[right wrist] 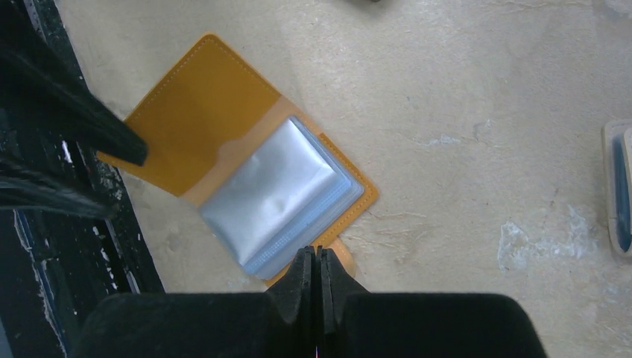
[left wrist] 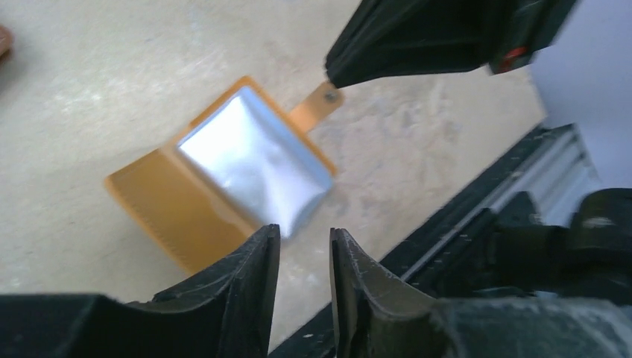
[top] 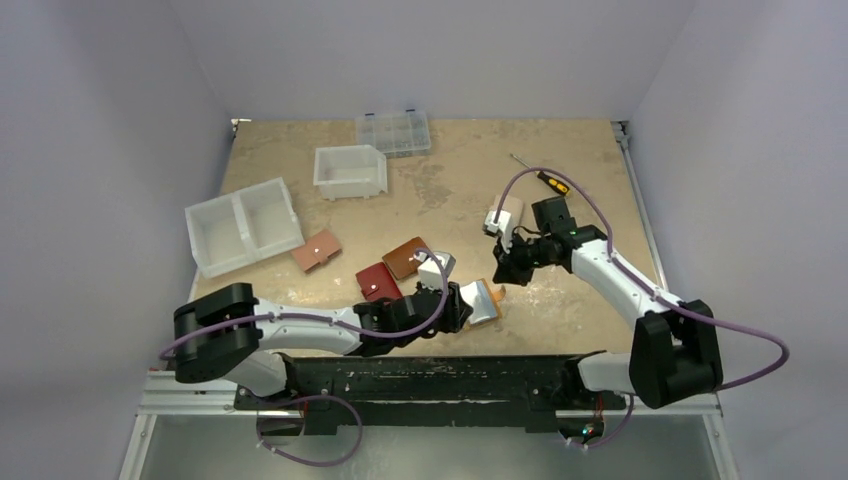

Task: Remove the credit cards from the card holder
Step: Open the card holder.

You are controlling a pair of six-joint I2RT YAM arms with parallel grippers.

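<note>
The card holder (top: 483, 302) (left wrist: 160, 198) (right wrist: 195, 97) lies open and flat near the table's front edge, mustard-yellow with a stack of silvery clear sleeves (right wrist: 272, 194) on one half. The credit cards are hidden; nothing coloured shows through the sleeves. My left gripper (top: 462, 300) (left wrist: 305, 231) is partly open with nothing between its fingers, tips well above the holder's empty flap. My right gripper (top: 503, 278) (right wrist: 314, 253) is shut, its tips above the holder's snap tab (left wrist: 322, 101) (right wrist: 343, 257). The tab is not pinched.
A brown wallet (top: 408, 257), a dark red wallet (top: 378, 282) and a pinkish wallet (top: 317, 251) lie left of the holder. White bins (top: 243, 226) (top: 350, 170), a clear organiser box (top: 393, 132) and a screwdriver (top: 545, 178) sit farther back. A pale flat thing (right wrist: 618, 186) lies beyond the right gripper.
</note>
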